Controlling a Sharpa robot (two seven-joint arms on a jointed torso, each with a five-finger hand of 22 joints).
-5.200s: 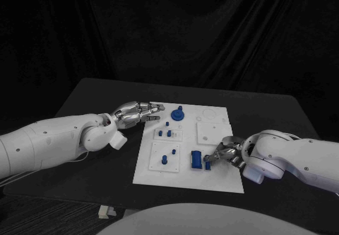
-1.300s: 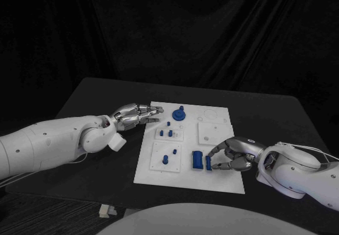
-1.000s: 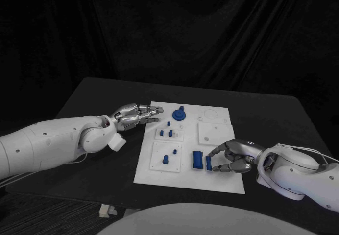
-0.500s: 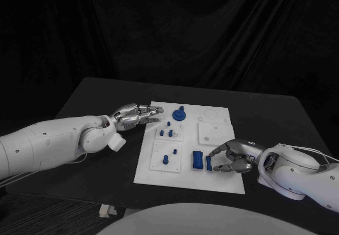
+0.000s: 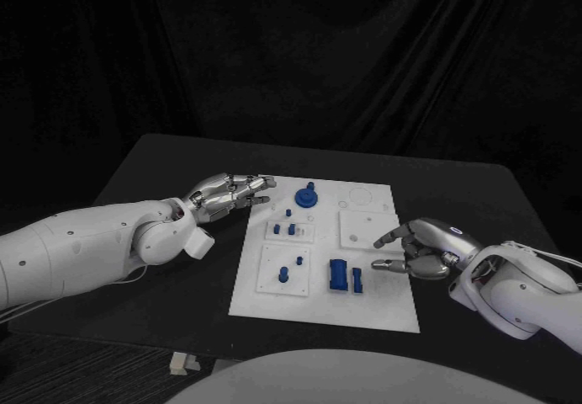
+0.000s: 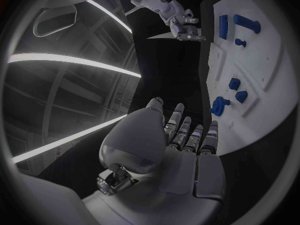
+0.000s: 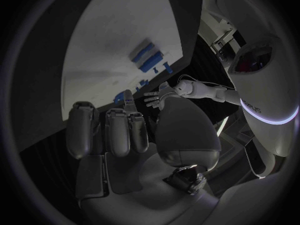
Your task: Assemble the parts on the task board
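Right hand (image 5: pixel 422 249) hovers empty, fingers loosely apart, right of two upright blue parts (image 5: pixel 345 275) on the task board (image 5: pixel 325 311). Left hand (image 5: pixel 225 192) spread, idle. Parts look small, stiff, light; pinch by the long sides.

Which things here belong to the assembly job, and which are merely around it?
Job:
task board
blue round part
blue block
small blue pegs
left hand
right hand

Around:
black table
dark curtain
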